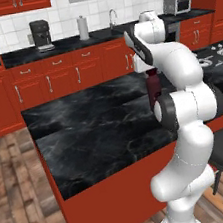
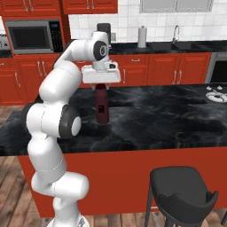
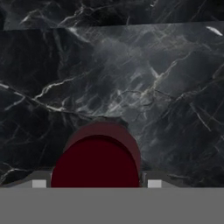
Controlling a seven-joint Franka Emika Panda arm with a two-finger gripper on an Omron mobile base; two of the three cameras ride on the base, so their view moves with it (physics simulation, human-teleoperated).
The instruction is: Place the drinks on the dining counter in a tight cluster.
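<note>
Where the white arm reaches down, its two-finger gripper is open around the top of the upright maroon bottle, which stands on the black-marble dining counter.

Red cabinets, white tiled wall, wooden floor, microwave, black stool.

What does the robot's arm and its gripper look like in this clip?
The arm is glossy white, built of rounded, bulbous segments with dark grey bands at the joints. The wrist ends in a flat white, box-like hand carrying the gripper. In the hand view, the finger tips look pale grey and squarish. No cables or markings are visible.
</note>
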